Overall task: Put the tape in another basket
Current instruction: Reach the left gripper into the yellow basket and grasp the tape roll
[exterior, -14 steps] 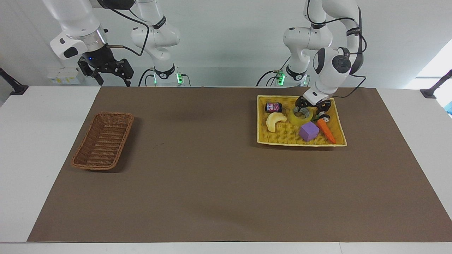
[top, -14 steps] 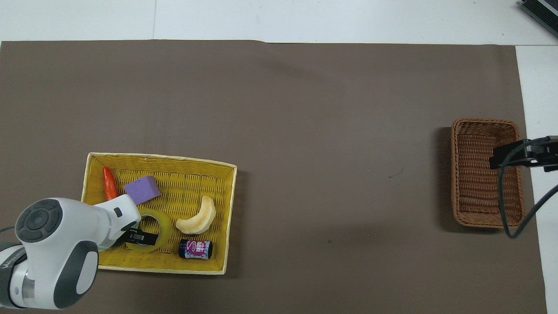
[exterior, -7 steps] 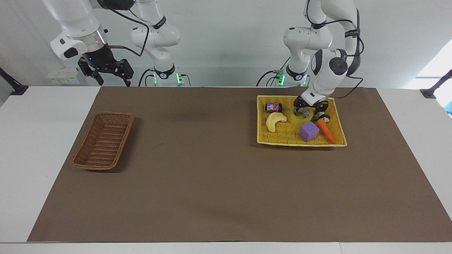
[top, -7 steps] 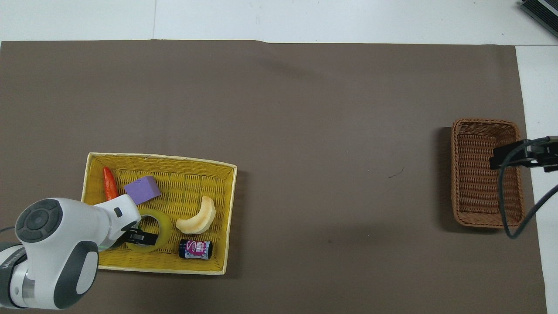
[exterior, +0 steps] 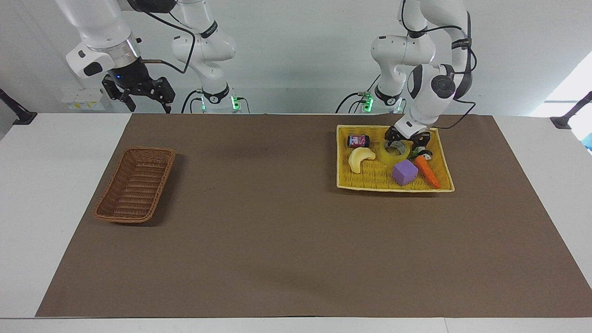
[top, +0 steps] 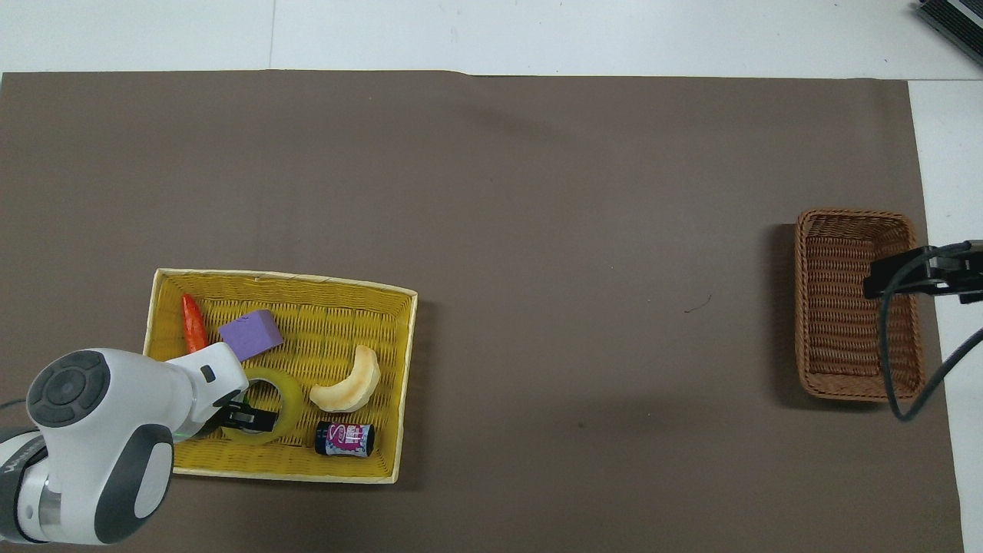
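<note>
- Tape (exterior: 394,153) is lying in the yellow tray (exterior: 351,184), at the end nearer the robots, with the left gripper (exterior: 407,140) down on it; against a second ago the wrist is sitting at the same height, and the roll is staying where it was.
- The left gripper's fingers are wide apart at the roll, just starting to close; from overhead a dark fingertip (top: 249,418) is showing at the roll's 7 o'clock rim.
- Around the tape (top: 266,403) in the overhead view, the purple block (top: 251,334) is at 12 o'clock, the banana toy (top: 349,384) at 3 o'clock, the small can (top: 345,438) at 4 o'clock and the carrot (top: 193,324) at 11 o'clock, all keeping their places.
- Wicker basket (exterior: 135,184) is sitting well apart, toward the right arm's end of the table, unmoved.
- Right gripper (exterior: 143,96) is waiting raised over the table edge by that basket, fingers spread apart, unchanged.
</note>
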